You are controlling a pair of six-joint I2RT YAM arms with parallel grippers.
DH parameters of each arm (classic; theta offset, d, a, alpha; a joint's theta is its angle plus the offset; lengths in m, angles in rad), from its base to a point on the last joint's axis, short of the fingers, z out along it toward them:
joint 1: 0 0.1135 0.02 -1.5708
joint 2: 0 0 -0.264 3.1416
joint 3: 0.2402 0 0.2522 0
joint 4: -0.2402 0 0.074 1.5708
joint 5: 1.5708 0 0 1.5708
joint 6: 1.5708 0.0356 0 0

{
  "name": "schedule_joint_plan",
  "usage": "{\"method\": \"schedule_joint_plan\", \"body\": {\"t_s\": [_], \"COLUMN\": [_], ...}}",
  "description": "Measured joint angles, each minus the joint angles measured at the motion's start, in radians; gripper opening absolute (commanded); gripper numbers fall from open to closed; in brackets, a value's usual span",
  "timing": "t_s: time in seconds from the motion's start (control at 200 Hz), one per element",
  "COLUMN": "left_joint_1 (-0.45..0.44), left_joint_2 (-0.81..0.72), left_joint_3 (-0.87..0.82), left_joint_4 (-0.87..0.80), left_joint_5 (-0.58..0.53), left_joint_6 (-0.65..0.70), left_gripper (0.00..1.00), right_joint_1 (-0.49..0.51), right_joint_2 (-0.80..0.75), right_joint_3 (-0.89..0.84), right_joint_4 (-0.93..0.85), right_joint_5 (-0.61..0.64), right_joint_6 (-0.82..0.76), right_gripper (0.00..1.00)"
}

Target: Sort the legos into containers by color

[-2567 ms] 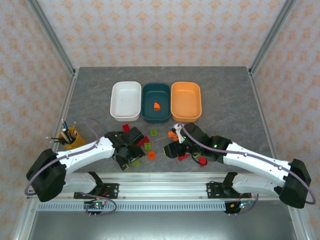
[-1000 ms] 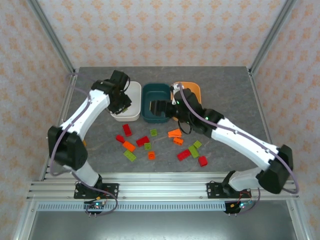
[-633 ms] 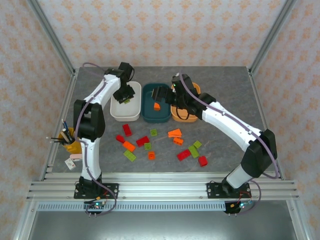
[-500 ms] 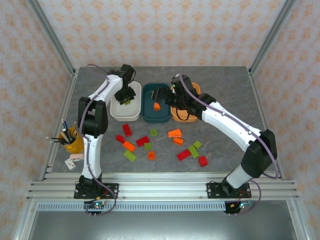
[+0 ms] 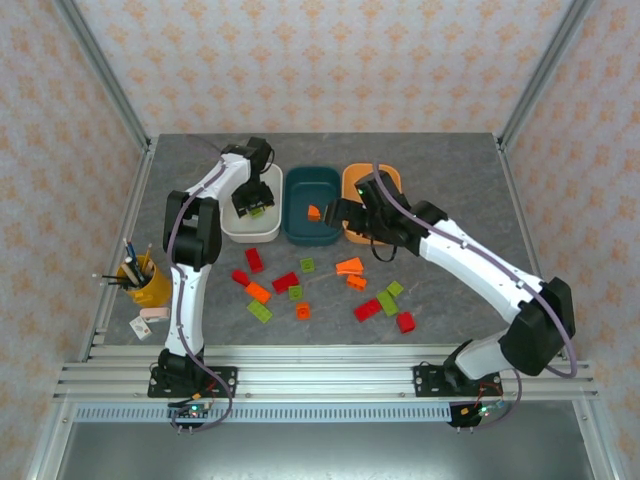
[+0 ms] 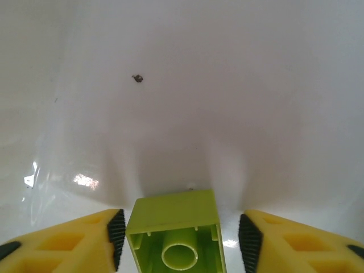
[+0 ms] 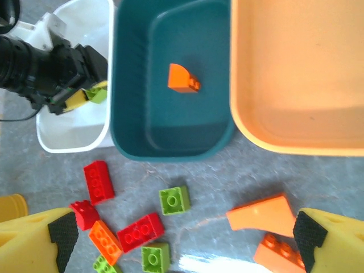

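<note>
Item: lime brick [image 6: 172,220], low inside the white tub [image 6: 227,85], between parted pads [image 6: 116,232] of the left tool [image 5: 254,203], gaps either side; we judge it loose. Right tool [image 7: 186,232] wide, empty; orange wedge [image 7: 257,216] on the worktop [image 7: 227,176] nearest, long axis along its closing line.

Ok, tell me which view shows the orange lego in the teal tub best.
Right wrist: the orange lego lies unobstructed in the teal tub, curved shape clear. Top external shows it as a small speck.

No writing, label, brand or number can be read anywhere.
</note>
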Motion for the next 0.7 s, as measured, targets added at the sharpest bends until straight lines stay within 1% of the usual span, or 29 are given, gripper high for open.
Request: {"method": "schedule_joint_plan", "body": {"t_s": [0.12,0.22,0.32,0.405,0.47,0.53,0.62,0.701], "left_joint_1": [0.0,0.0,-0.002,-0.011,-0.036,-0.077,-0.177,-0.273], "left_joint_2": [-0.009,-0.054,-0.16,-0.306,-0.457,-0.597,-0.818,-0.957], "left_joint_3": [0.018,0.041,0.043,0.015,-0.057,-0.147,-0.344,-0.528], "left_joint_4": [-0.011,-0.024,-0.027,-0.014,0.008,0.037,0.097,0.137], "left_joint_5": [0.0,0.0,0.001,0.005,0.011,0.018,0.056,0.092], "left_joint_6": [-0.002,-0.002,-0.001,0.014,0.029,0.041,0.059,0.067], "left_gripper": [0.7,0.74,0.79,0.87,0.88,0.88,0.88,0.88], "right_joint_1": [0.0,0.0,0.0,0.0,0.0,0.0,0.0,0.0], "right_joint_2": [-0.039,-0.069,-0.088,-0.109,-0.132,-0.163,-0.198,-0.195], "right_joint_3": [-0.005,0.003,0.026,0.025,-0.003,-0.068,-0.196,-0.283], "right_joint_4": [-0.074,-0.166,-0.294,-0.419,-0.486,-0.532,-0.58,-0.599], "right_joint_5": [0.03,0.06,0.084,0.084,0.074,0.056,0.022,-0.004], "right_joint_6": [0.007,0.006,0.007,0.01,0.02,0.033,0.047,0.055], "right_gripper": [0.97,0.96,0.94,0.9,0.88,0.88,0.87,0.85]}}
